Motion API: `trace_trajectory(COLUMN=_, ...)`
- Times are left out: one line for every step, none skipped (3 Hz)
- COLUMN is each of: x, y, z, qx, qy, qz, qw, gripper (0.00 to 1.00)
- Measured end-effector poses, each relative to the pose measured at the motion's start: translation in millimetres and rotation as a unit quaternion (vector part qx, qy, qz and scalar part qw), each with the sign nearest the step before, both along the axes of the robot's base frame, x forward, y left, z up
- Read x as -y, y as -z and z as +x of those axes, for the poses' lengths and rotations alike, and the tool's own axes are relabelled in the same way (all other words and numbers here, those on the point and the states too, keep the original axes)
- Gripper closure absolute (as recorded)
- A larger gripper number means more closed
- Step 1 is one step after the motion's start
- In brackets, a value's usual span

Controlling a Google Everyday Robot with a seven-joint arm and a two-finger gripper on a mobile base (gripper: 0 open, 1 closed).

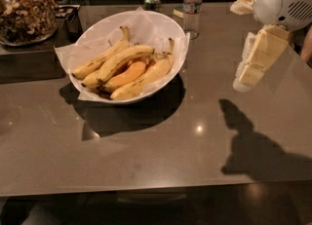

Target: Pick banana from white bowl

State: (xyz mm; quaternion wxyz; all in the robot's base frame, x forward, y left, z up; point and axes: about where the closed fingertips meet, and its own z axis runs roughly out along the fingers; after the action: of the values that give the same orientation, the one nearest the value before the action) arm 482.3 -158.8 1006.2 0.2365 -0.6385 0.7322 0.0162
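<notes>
The white bowl (176, 38), lined with crinkled white paper, stands on the brown table at centre left. It holds several bananas. The long, curved pale-yellow banana (124, 57) lies on top, across the middle. An orange-tinted banana (127, 75) lies just below it. My gripper (246, 75) hangs above the table to the right of the bowl, well apart from it and pointing down and to the left. It holds nothing that I can see.
A glass jar of nuts (23, 10) stands at the back left. A green can (152, 0) and a water bottle (192, 6) stand behind the bowl. The table's front edge (146, 187) runs along the bottom.
</notes>
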Motion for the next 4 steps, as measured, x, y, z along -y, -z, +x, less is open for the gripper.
trace_trajectory(x=-13, y=4, z=30, qx=-0.002, qy=-0.009, qz=0.042, qw=0.9991, gripper=0.0)
trace_trajectory(x=-34, y=7, z=64, qx=-0.009, qy=-0.033, qz=0.074, qw=0.9967, gripper=0.0)
trace_trajectory(x=-53, y=10, z=90, qx=-0.016, qy=-0.05, qz=0.094, qw=0.9942, gripper=0.0)
trace_trajectory(x=-54, y=10, z=93, qx=-0.014, qy=-0.05, qz=0.096, qw=0.994, gripper=0.0)
